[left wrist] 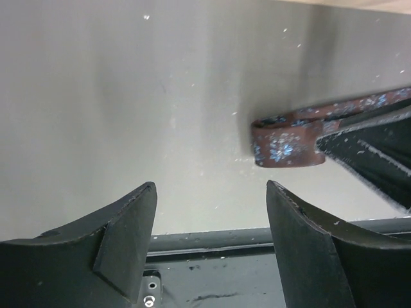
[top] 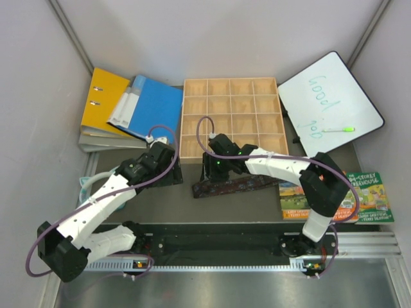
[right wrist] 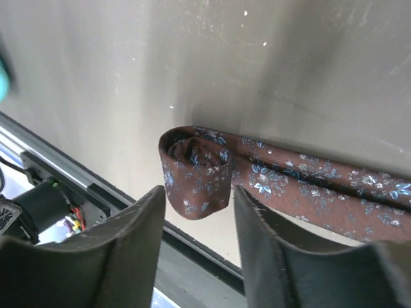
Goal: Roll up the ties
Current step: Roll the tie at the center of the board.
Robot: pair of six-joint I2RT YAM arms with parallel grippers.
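The tie [right wrist: 196, 179] is woven cloth, soft with a faint sheen. The bench [left wrist: 128, 96] looks smooth, matt grey, lightly speckled. The left end effector [left wrist: 210, 187] has matt black fingers, probably plastic, grainy and dusty. The compartment tray [top: 231, 81] is pale bare wood; the whiteboard [top: 334, 83] glossy.

The tie [right wrist: 308, 183] is cut off by the right wrist view's right edge.

Bare table [top: 257, 205] before tie [top: 234, 185], wooden tray [top: 231, 80] behind
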